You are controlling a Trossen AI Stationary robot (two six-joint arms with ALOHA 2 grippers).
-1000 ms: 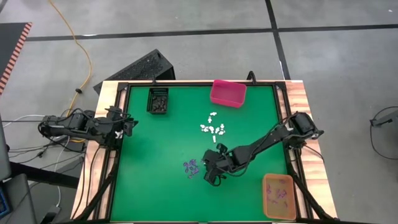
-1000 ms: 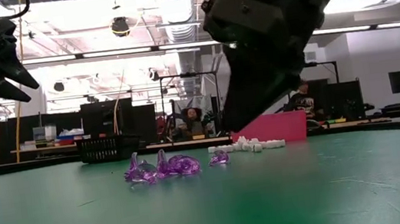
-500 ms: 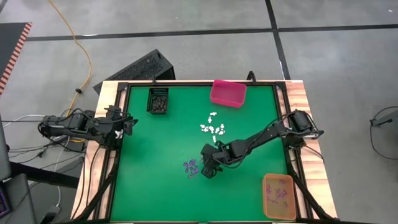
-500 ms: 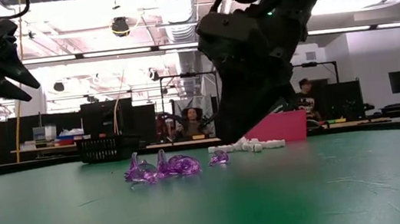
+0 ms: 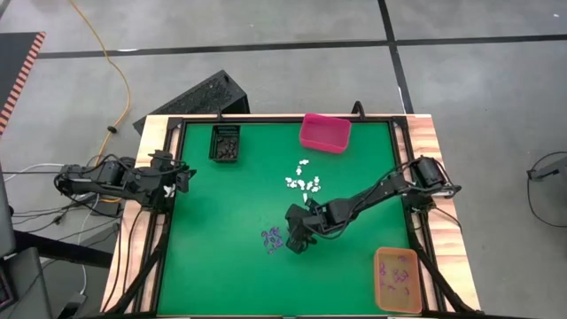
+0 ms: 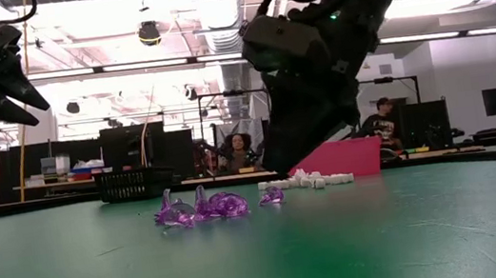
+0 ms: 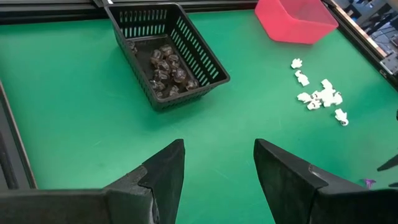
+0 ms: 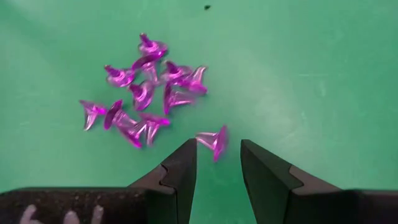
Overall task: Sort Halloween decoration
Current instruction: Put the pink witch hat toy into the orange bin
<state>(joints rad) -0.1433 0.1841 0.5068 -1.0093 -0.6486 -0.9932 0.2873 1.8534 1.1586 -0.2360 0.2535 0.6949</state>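
Purple trinkets: a loose cluster (image 8: 140,93) on the green surface (image 5: 221,213), one stray piece (image 8: 213,142) lying apart from it, just ahead of the right pincer.
White trinkets: a small scatter (image 5: 303,183) mid-surface, unsorted.
Black trinkets: lying in the black basket (image 7: 168,53).
Bins: pink bin (image 5: 325,131) at the far edge; orange bin (image 5: 397,280) near the right arm's corner, holding purple pieces.
Right pincer (image 8: 215,168): spread, nothing between its fingers, hovering low over the stray piece.
Left pincer (image 7: 217,171): spread, empty, waiting at the left edge.
Step in hand: likely picking the stray purple piece.
Doing it well: centre the gap on that single piece, descend straight, close gently so it doesn't skid away.
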